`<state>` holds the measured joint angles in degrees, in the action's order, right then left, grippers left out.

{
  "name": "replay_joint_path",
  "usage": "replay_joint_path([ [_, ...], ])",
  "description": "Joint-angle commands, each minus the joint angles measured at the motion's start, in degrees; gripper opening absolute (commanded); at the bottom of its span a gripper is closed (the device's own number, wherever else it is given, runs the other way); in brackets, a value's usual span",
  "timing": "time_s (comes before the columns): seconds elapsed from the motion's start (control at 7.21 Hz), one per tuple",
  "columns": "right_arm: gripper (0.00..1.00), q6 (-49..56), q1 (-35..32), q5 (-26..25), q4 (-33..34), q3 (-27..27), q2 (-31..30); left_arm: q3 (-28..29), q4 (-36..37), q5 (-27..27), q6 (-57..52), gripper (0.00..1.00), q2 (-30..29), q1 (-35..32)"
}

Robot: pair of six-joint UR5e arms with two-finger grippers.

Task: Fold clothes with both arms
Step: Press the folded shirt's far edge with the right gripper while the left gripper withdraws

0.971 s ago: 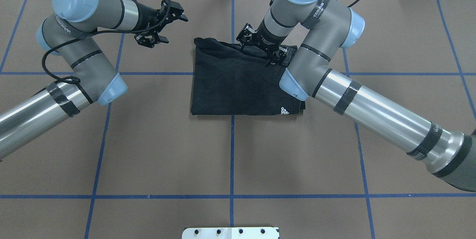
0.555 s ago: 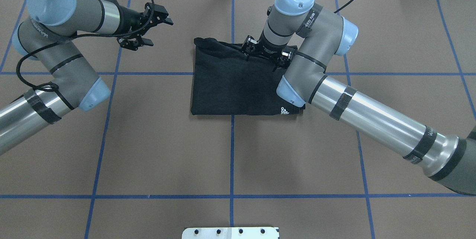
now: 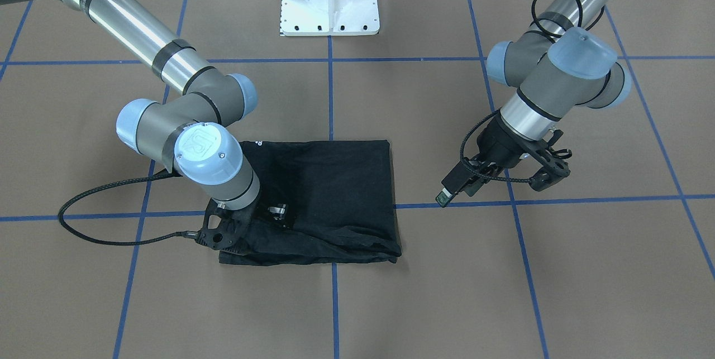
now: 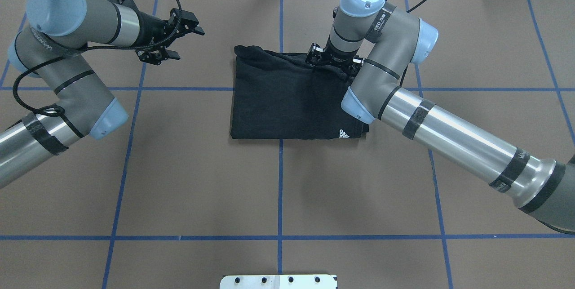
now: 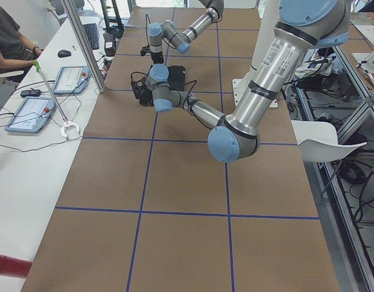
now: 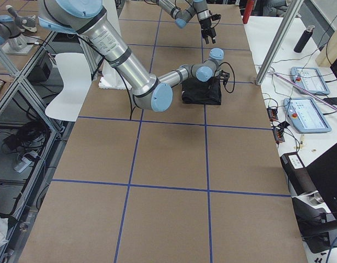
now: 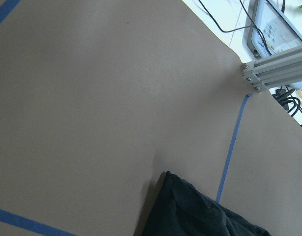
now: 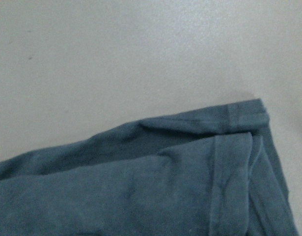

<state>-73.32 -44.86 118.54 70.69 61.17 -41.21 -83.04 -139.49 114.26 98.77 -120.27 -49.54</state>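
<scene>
Base: a white bolted metal plate (image 4: pixel 278 281) sat at the tabletop's near edge.
Tabletop: the brown matte tabletop (image 4: pixel 202 181) was flat and gridded with blue tape lines (image 4: pixel 280 190).
Shirt: a black cotton T-shirt (image 4: pixel 287 104) lay folded into a soft rectangle around the middle, toward the far edge. Its far hem was rumpled, and a small white logo (image 4: pixel 343 134) showed at its near right corner.
Right tool: the right black two-finger gripper (image 4: pixel 333 65) pressed at the shirt's far hem; its jaws were open, not gripping.
Left tool: the left black two-finger gripper (image 4: pixel 182 42) hung with its jaws spread, empty, toward the far left corner.
Change: the left arm had retreated leftward and the right wrist had shifted rightward along the hem. The shirt lay unchanged.
</scene>
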Motion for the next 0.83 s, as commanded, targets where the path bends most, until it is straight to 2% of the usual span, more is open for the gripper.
replay_joint_path([
  [0.0, 1.00, 4.8, -3.5, -0.2, 0.1, -2.5, 0.1, 0.0, 0.0, -0.1, 0.0, 1.00, -0.1, 0.1],
  [0.55, 1.00, 10.0, -7.4, 0.7, -0.2, -4.0, 0.3, 0.0, -0.2, 0.0, -0.8, 1.00, -0.1, -0.1],
  [0.69, 1.00, 12.7, -9.5, 0.9, 0.0, -3.0, 0.3, -0.8, 0.1, 0.2, -7.9, 1.00, 0.3, -0.9],
])
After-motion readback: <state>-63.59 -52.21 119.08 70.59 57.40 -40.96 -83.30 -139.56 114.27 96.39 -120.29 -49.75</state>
